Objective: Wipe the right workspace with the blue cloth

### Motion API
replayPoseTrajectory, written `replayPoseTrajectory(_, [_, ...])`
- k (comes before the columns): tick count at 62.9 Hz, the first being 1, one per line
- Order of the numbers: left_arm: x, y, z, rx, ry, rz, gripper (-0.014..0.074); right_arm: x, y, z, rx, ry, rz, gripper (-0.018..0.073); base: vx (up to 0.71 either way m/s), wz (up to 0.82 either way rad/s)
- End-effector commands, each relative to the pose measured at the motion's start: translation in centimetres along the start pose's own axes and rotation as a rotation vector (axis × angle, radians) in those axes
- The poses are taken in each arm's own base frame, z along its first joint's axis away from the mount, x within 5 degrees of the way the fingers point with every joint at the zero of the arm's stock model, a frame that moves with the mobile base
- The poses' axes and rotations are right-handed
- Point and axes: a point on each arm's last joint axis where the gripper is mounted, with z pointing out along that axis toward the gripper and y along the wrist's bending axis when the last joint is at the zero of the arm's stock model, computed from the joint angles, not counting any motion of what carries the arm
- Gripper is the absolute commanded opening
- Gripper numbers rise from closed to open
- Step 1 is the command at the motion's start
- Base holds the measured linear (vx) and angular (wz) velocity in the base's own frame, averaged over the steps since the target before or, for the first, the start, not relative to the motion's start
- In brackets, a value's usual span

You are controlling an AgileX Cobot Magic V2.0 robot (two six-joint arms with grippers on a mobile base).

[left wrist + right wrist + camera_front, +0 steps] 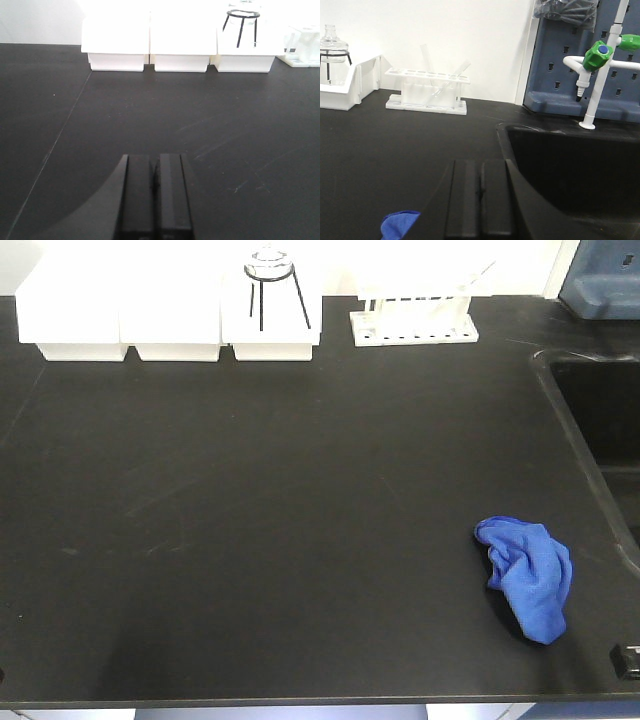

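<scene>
A crumpled blue cloth (527,578) lies on the black countertop (300,520) at the front right, near the sink's edge. In the right wrist view a corner of it (399,224) shows low and to the left of my right gripper (481,164), which is shut and empty, apart from the cloth. A small black part at the front right corner of the front view (626,659) looks like that gripper. My left gripper (155,160) is shut and empty over bare counter on the left side, far from the cloth.
Three white bins (170,315) stand along the back, with a black tripod holding a glass flask (272,280). A white test tube rack (413,318) stands at the back right. A black sink (600,420) lies on the right, with a green-handled tap (597,55) and blue pegboard (570,65).
</scene>
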Motion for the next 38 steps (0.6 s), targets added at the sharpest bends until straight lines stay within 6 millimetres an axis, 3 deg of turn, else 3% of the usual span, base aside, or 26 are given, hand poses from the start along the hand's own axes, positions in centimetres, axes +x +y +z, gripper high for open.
replayPoseTrajectory(1, [0.2, -0.1, 0.1, 0.018, -0.063, -0.006, -0.0006, -0.2, -0.1, 0.0, 0.022, -0.077, -0.007, -0.0008, 0.00, 0.00])
replayPoseTrajectory(31, [0.2, -0.1, 0.1, 0.018, -0.063, -0.006, -0.0006, -0.5, -0.2, -0.1, 0.030, -0.112, -0.008, -0.0008, 0.00, 0.00])
replayPoseTrajectory(38, [0.2, -0.1, 0.1, 0.018, -0.063, -0.006, -0.0006, -1.4, -0.4, -0.2, 0.049, -0.201, 0.020, -0.0008, 0.00, 0.00])
